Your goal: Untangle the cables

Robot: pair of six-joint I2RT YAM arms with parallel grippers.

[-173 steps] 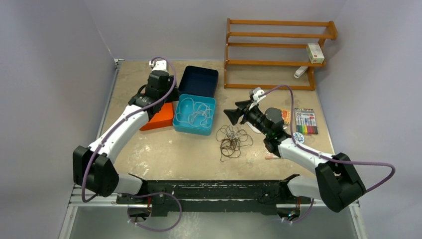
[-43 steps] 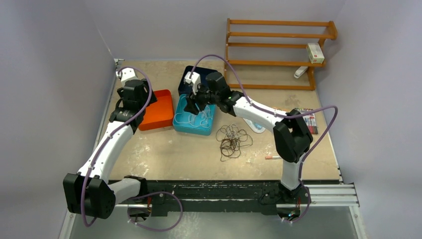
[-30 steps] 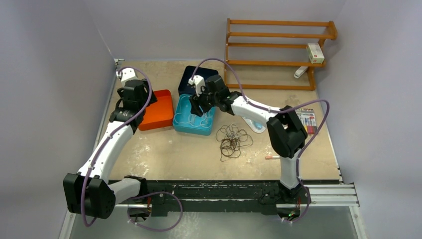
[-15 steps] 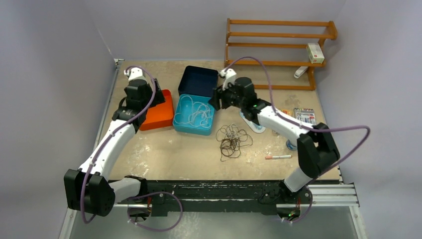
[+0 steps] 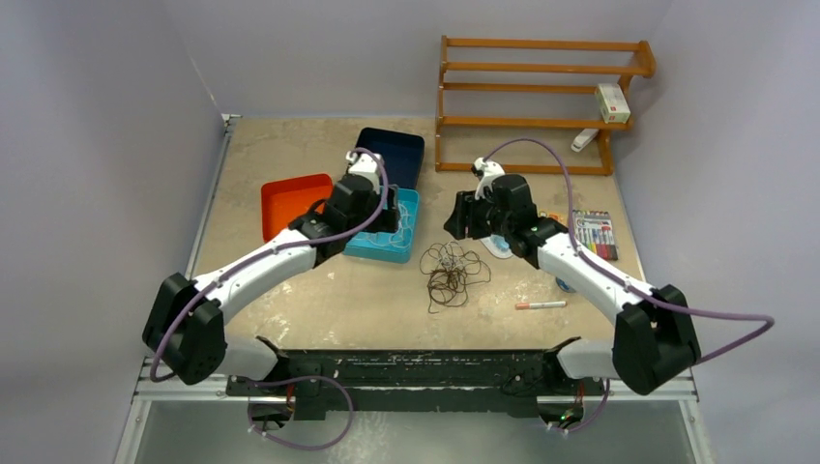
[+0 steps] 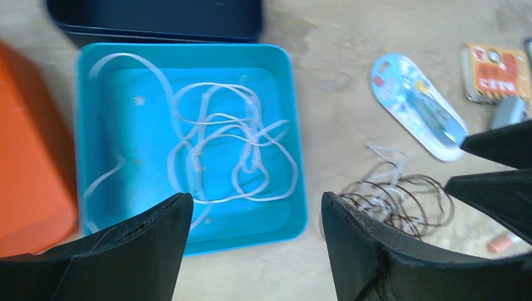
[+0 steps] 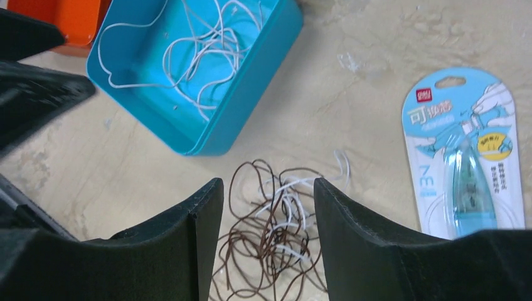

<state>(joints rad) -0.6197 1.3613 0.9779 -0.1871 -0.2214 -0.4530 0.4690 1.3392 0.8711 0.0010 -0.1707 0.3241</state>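
The cables lie heaped at frame centre, just below my right gripper, the nearer one, part open and empty. My left gripper, wide open, empty too, hovers over the tray leftward.

A wooden rack stands at the table's back, an orange tray, dark blue tray and teal tray sit left of centre, markers and a pen lie right
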